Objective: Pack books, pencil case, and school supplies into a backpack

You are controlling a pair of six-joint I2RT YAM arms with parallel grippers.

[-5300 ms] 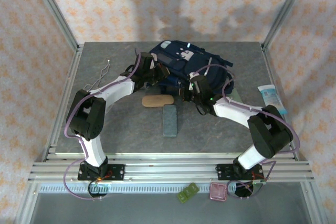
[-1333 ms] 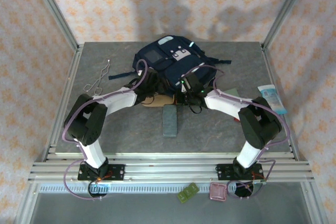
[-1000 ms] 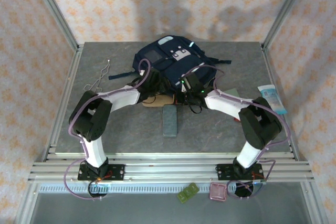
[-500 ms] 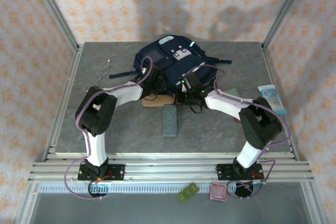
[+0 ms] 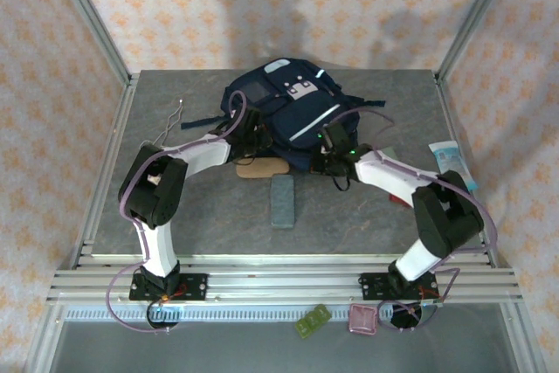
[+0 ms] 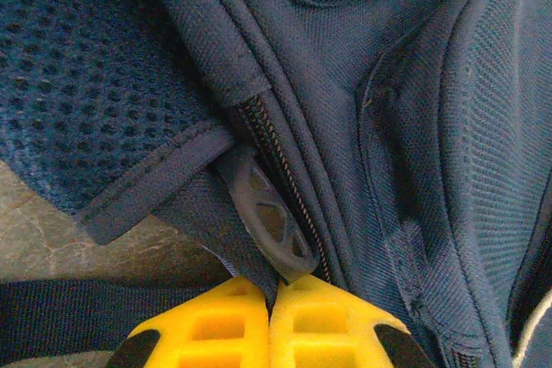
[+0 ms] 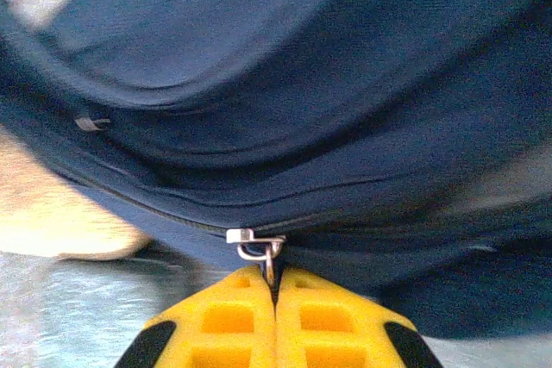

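The navy backpack (image 5: 293, 107) lies at the back middle of the table. My left gripper (image 5: 251, 134) is at its front left edge; in the left wrist view the yellow fingers (image 6: 216, 321) are shut on a fold of backpack fabric (image 6: 259, 269) beside a grey rubber zip tab (image 6: 267, 213). My right gripper (image 5: 326, 148) is at the backpack's front edge, shut (image 7: 276, 280) on the metal zipper pull (image 7: 269, 256). A tan oblong case (image 5: 262, 168) and a grey-blue flat case (image 5: 282, 201) lie in front of the backpack. A flat green and red book-like item is partly hidden under my right arm.
A pale blue-and-white packet (image 5: 452, 163) lies at the right edge of the table. A thin bent wire (image 5: 166, 133) lies at the left. Below the table's front rail sit a green piece (image 5: 310, 321) and a pink piece (image 5: 362, 321).
My left gripper has closed on the backpack fabric. My right gripper has moved to the right along the backpack's front edge with the zipper pull in it.
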